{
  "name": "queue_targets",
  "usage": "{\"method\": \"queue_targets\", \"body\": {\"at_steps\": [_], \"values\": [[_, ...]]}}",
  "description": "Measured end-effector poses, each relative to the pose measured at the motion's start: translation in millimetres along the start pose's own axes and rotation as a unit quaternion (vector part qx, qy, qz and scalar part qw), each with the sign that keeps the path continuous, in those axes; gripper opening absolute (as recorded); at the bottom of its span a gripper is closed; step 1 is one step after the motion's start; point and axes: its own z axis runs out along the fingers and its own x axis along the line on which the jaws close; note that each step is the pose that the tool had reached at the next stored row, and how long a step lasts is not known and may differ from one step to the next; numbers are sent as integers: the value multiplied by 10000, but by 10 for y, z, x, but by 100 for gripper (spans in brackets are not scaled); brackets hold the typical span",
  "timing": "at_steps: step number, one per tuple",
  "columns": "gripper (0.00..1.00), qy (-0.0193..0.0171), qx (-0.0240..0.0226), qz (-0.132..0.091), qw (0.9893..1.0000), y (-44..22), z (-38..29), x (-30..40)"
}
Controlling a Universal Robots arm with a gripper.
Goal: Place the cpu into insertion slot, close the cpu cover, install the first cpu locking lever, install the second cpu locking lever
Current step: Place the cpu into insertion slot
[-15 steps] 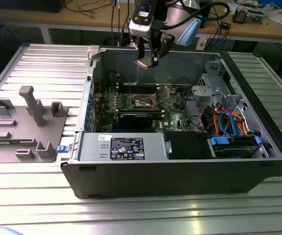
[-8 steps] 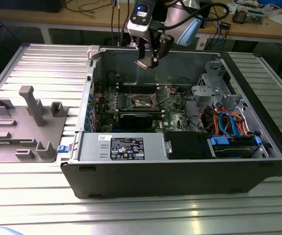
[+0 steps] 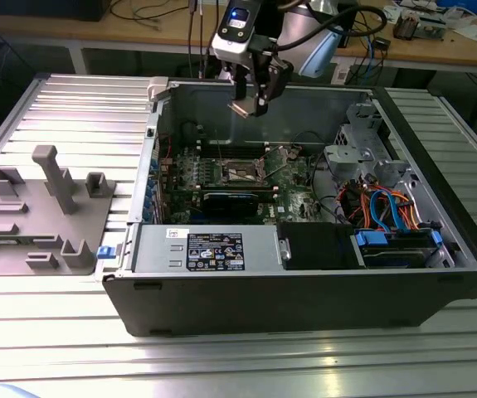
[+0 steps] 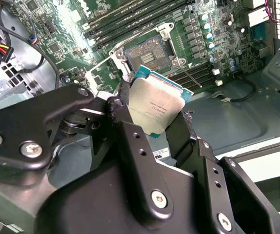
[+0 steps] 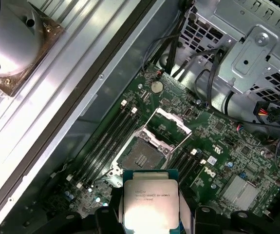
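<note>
Print on cpu (image 5: 149, 200) seemingly illegible.

Ribbed silver metal table (image 3: 221, 365), wooden workbench (image 3: 138, 31) behind it strewn with cables (image 3: 151, 12), glare on the near slats

cpu (image 4: 158, 97) lower edges hidden behind gripper (image 4: 153, 113)

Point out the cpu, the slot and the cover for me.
cpu (image 5: 149, 202): first wrist view, middle of its metal top.
slot (image 5: 142, 158): first wrist view, its dark centre.
cover (image 5: 174, 118): first wrist view, the silvery edge of its raised frame.
</note>
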Motion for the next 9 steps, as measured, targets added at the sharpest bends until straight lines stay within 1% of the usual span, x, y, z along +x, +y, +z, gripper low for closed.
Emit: {"method": "queue_targets", "body": {"at_steps": [6, 9], "values": [[54, -16, 4, 223, 9997, 1, 6, -1], [54, -17, 4, 248, 9997, 1, 6, -1]]}}
